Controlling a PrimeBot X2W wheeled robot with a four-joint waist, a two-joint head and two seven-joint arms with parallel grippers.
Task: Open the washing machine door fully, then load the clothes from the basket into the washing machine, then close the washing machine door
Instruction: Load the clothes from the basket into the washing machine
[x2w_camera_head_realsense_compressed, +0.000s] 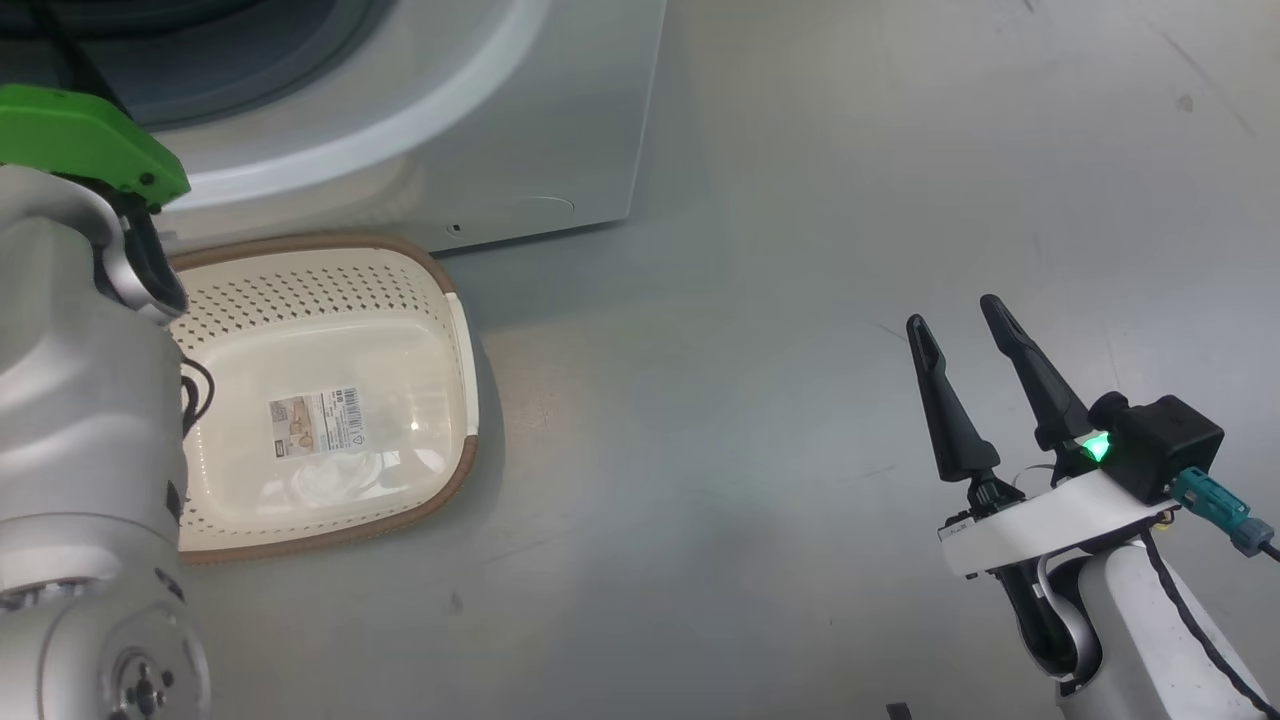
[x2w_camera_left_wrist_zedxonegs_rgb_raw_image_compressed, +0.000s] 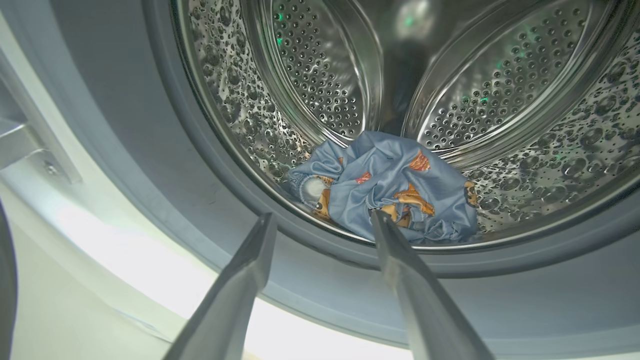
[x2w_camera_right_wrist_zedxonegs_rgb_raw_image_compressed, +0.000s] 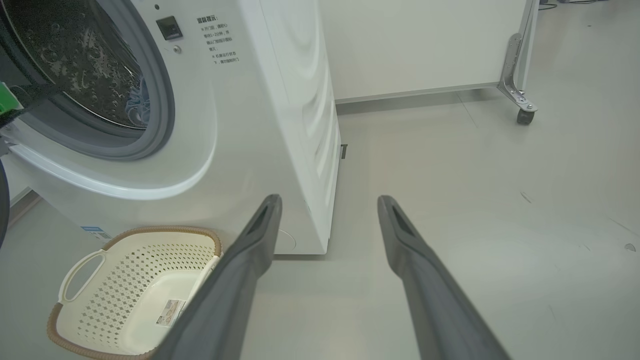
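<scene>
The washing machine (x2w_camera_head_realsense_compressed: 500, 130) stands with its opening uncovered. A dark curved sliver at the left border is the washing machine door (x2w_camera_right_wrist_zedxonegs_rgb_raw_image_compressed: 2, 200), swung aside. The clothes (x2w_camera_left_wrist_zedxonegs_rgb_raw_image_compressed: 390, 190), light blue with orange-brown figures, lie bunched at the front of the steel drum (x2w_camera_left_wrist_zedxonegs_rgb_raw_image_compressed: 320, 65); a blue fold (x2w_camera_right_wrist_zedxonegs_rgb_raw_image_compressed: 137, 102) peeks past the seal. My left gripper (x2w_camera_left_wrist_zedxonegs_rgb_raw_image_compressed: 324, 217) is open just outside the drum's rim, holding nothing. On the floor before the washer the basket (x2w_camera_head_realsense_compressed: 300, 290) holds only its sticker. My right gripper (x2w_camera_head_realsense_compressed: 954, 312) hangs open over bare floor, well right of the basket (x2w_camera_right_wrist_zedxonegs_rgb_raw_image_compressed: 135, 270).
My pale left forearm (x2w_camera_head_realsense_compressed: 80, 400) with a green wrist cover (x2w_camera_head_realsense_compressed: 90, 140) hides the basket's left side. A white panel on a castor frame (x2w_camera_right_wrist_zedxonegs_rgb_raw_image_compressed: 520, 100) stands at the back right. Grey floor (x2w_camera_head_realsense_compressed: 800, 250) stretches to the right of the washer.
</scene>
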